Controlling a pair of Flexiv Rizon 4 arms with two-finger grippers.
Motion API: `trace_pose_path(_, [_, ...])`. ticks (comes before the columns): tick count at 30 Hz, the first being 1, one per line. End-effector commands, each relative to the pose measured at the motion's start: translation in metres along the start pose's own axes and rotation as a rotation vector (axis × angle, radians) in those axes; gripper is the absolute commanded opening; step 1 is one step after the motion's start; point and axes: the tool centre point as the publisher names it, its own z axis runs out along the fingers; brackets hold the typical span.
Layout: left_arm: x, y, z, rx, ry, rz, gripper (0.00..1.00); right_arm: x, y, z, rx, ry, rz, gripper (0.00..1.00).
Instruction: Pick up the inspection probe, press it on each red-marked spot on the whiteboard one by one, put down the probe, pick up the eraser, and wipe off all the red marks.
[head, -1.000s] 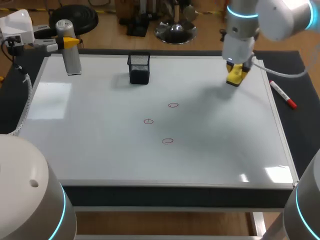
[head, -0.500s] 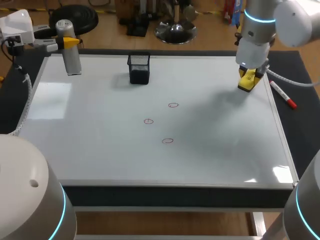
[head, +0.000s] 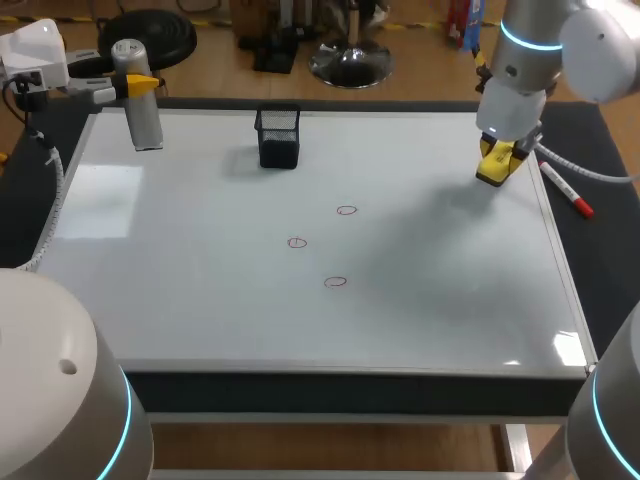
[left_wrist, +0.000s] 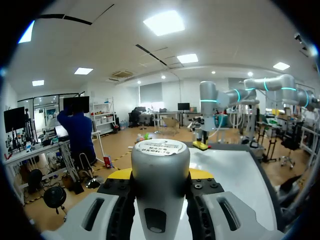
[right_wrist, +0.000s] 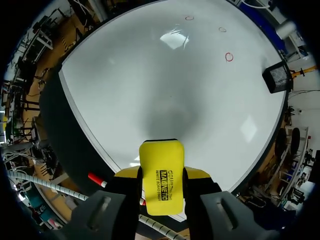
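Nearest to us on the whiteboard (head: 200, 310) is a red ring (head: 335, 282). A second red ring (head: 297, 242) lies beyond it to the left, and a third red ring (head: 346, 210) farther on. All three are unwiped.

Farther off, at the board's right edge, our right gripper (right_wrist: 161, 175) pinches the yellow eraser (right_wrist: 161, 160) from both sides. The eraser's face carries a black printed label. It hangs over the board, with its shadow cast apart from it. A red marker (head: 567, 190) lies on the dark table just beside that edge.

Toward the far side a black mesh cup (head: 279, 137) stands upright on the board; we cannot tell what it holds.

At the far left corner our left gripper (left_wrist: 161, 175) is clamped on the silver inspection probe (left_wrist: 160, 200), a finger on each flank. The probe stands upright with a round printed label on its top. We cannot tell whether its lower end touches the board
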Motion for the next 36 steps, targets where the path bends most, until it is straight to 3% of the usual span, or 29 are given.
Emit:
trace_pose_path(1, [0.000,0.000,0.000,0.003,-0.003,0.002,0.00,0.001,0.000,-0.001,0.003,0.001,-0.002,0.00])
trace_pose_path(27, [0.000,0.000,0.000,0.003,-0.003,0.002,0.00,0.001,0.000,-0.001,0.003,0.001,-0.002,0.00])
trace_pose_path(36, [0.028,-0.004,-0.003,0.017,-0.025,0.007,0.00,0.001,0.000,-0.001,0.003,0.001,-0.002,0.00])
